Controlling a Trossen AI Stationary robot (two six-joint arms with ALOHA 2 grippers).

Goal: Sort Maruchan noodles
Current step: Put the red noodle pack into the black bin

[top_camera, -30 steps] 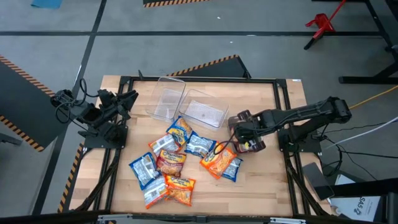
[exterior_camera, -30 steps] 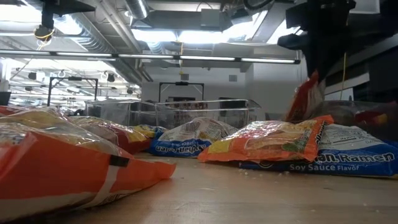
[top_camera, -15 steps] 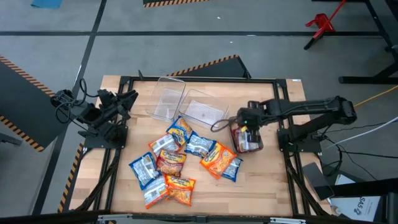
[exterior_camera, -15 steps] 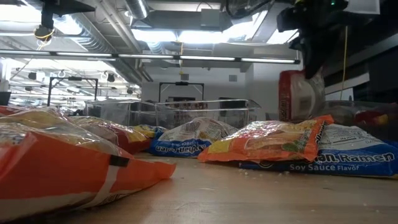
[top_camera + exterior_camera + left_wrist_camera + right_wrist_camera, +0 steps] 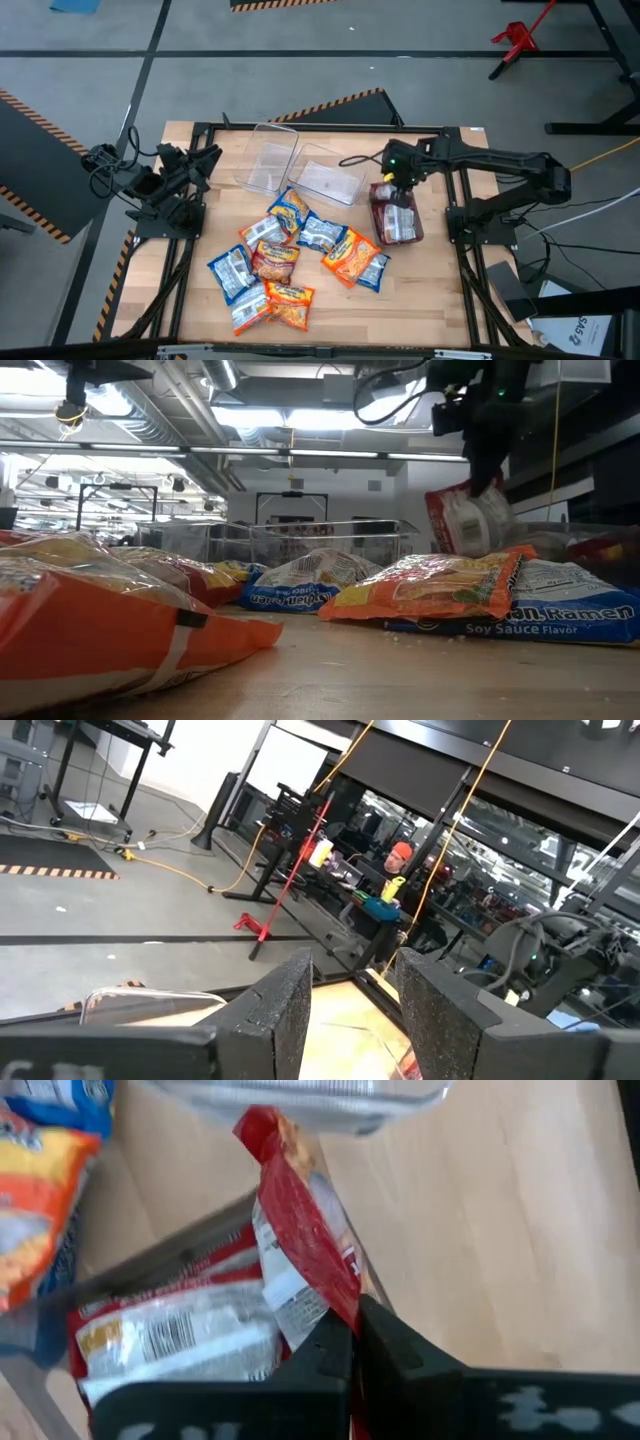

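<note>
Maruchan packets lie in a loose pile [image 5: 290,255] on the table's middle: blue-and-white ones [image 5: 232,270], orange-yellow ones [image 5: 350,256] and a red-brown one [image 5: 275,258]. Up close, an orange packet [image 5: 430,588] lies partly on a blue one [image 5: 560,610]. My right gripper [image 5: 396,182] is shut on a red packet [image 5: 300,1230] above a bin [image 5: 415,236] that holds red packets [image 5: 170,1330]. My left gripper [image 5: 355,1010] is open, parked at the table's left edge [image 5: 170,185]. My right gripper pinches the red packet by one end [image 5: 345,1305] between its two fingers, coming from above. The packet hangs below the fingers [image 5: 468,520], tilted and lifted clear, over the bin of red packets.
Two clear bins [image 5: 270,155] [image 5: 328,180] stand side by side on the far half of the table, left of my right gripper. A black frame runs around the wooden top [image 5: 450,290]. Bare wood shows near the right and near edges.
My right gripper, shut on the red packet throughout, has risen and moved from beside the pile toward the table's far edge. The packet has been carried up with it, swinging below the fingers, and now hangs over the far end of the bin of red packets.
</note>
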